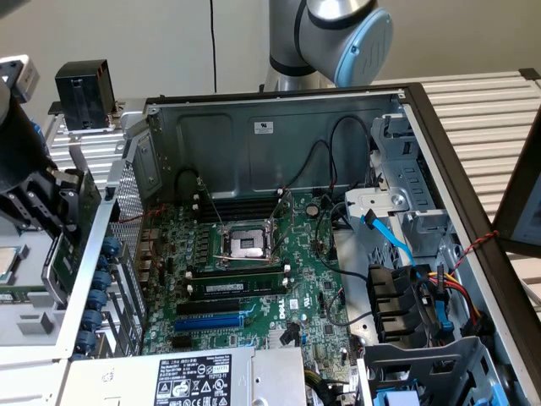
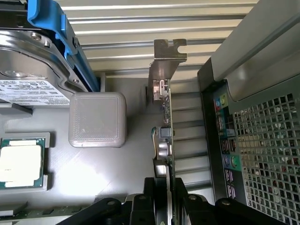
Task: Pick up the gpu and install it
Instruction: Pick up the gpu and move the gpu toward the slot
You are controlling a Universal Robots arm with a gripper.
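Currently gpu [image 2: 165, 123] edge-on, clamped between fingers [image 2: 181, 194], just outside case [image 2: 262, 140].

Bright even light, with glare on the grey tray [image 2: 79, 180].

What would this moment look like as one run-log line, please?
gripper: shut on gpu | gpu: outside computer case, beside its rear panel | install: not yet done

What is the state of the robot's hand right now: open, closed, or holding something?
Hand: closed on the gpu, gripping the card edge-on beside the computer case.
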